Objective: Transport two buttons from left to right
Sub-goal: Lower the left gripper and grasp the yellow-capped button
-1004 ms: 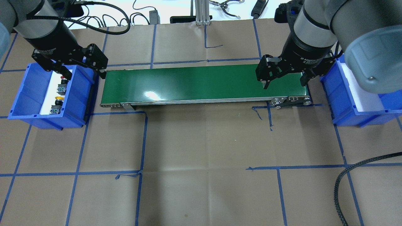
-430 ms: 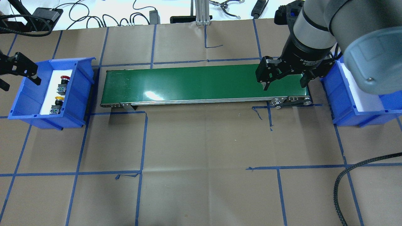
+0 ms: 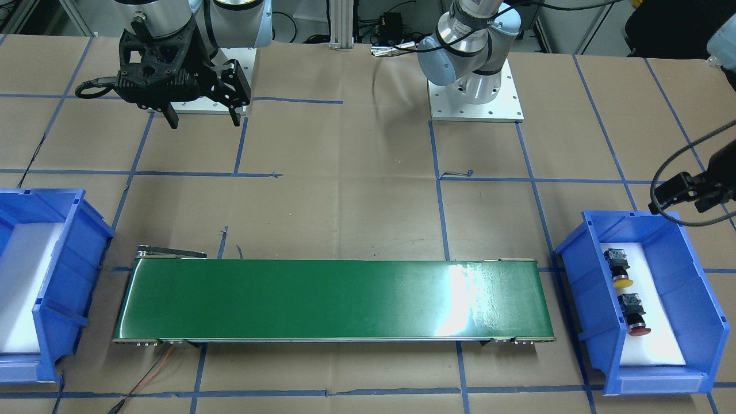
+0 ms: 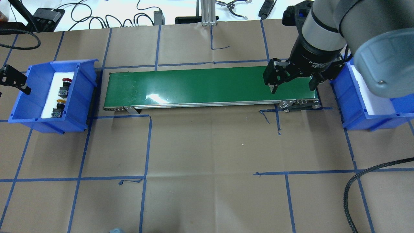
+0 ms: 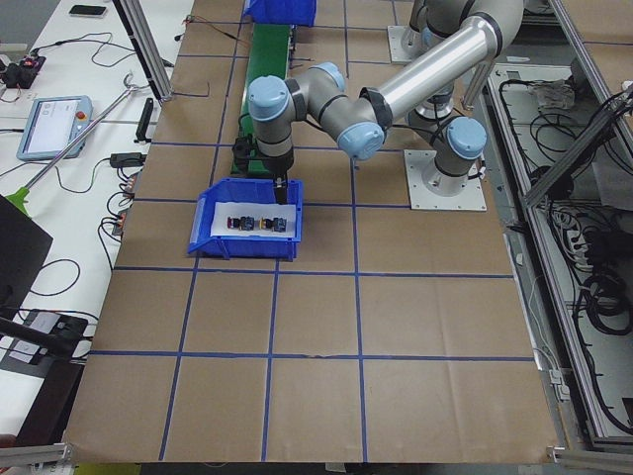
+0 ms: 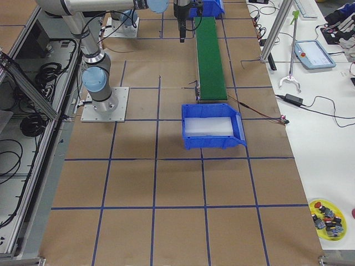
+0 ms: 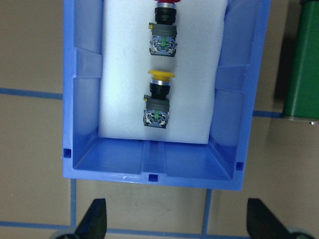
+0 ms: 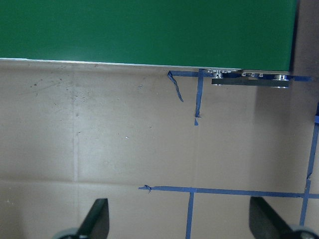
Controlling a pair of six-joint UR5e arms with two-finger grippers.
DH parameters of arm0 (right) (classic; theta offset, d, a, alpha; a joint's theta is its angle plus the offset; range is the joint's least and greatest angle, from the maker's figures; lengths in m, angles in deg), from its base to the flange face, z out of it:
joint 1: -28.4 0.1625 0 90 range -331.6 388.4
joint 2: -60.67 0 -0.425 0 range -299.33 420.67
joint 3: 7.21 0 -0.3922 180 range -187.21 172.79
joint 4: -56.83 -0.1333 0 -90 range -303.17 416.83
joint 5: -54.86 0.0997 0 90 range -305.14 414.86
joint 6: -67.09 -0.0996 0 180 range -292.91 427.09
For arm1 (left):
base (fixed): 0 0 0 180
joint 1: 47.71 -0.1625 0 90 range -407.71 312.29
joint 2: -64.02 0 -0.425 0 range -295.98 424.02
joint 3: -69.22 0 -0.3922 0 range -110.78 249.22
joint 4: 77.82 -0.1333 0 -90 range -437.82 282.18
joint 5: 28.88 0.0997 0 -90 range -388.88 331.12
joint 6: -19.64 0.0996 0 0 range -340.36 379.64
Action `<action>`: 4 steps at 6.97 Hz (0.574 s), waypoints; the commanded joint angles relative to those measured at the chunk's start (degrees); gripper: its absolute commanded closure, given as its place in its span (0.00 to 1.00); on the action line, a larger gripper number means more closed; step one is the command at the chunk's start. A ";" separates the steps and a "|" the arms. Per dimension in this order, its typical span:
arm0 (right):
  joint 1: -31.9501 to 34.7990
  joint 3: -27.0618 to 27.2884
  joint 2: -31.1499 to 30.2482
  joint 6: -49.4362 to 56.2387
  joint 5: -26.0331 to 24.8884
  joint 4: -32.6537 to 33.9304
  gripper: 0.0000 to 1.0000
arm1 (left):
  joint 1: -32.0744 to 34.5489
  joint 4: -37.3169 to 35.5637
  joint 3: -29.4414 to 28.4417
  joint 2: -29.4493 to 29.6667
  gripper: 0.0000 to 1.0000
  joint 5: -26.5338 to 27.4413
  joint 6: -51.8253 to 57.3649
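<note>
Both buttons lie on white foam in the left blue bin [image 4: 22, 103]. The red button [image 4: 65, 83] is behind the yellow button [image 4: 59, 106], both with their grey-white rear blocks toward the front. In the left wrist view the yellow button [image 7: 159, 99] lies below the red one [image 7: 164, 30]. My left gripper [image 7: 177, 221] is open and empty, high above the bin. In the overhead view it [image 4: 13, 87] is at the left edge. My right gripper [image 4: 292, 87] is open and empty above the right end of the green conveyor [image 4: 207, 85].
A second blue bin [image 4: 355, 97] with white foam stands just beyond the conveyor's right end. A black braided cable [image 4: 352, 187] loops in at the front right. Blue tape lines cross the brown paper table. A yellow plate [image 6: 327, 217] of spare buttons sits off the table.
My left arm has swung left from over the bin's back right corner to the overhead view's left edge. The right gripper and the buttons have not moved.
</note>
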 commanded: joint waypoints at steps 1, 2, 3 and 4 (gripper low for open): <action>0.01 0.36 -0.09 0.00 0.00 0.00 0.00 | 0.24 -4.33 0.16 4.74 0.00 0.01 0.58; 0.01 0.28 0.00 0.00 0.00 0.00 0.00 | 0.76 -7.30 0.51 7.37 0.00 -0.43 1.45; -0.17 0.37 0.00 0.00 0.00 -0.09 0.00 | 1.81 -8.46 0.60 9.05 0.00 -0.52 1.72; -0.08 0.37 0.00 0.00 0.00 0.00 0.00 | 2.69 -9.52 0.86 9.33 0.00 -0.43 1.64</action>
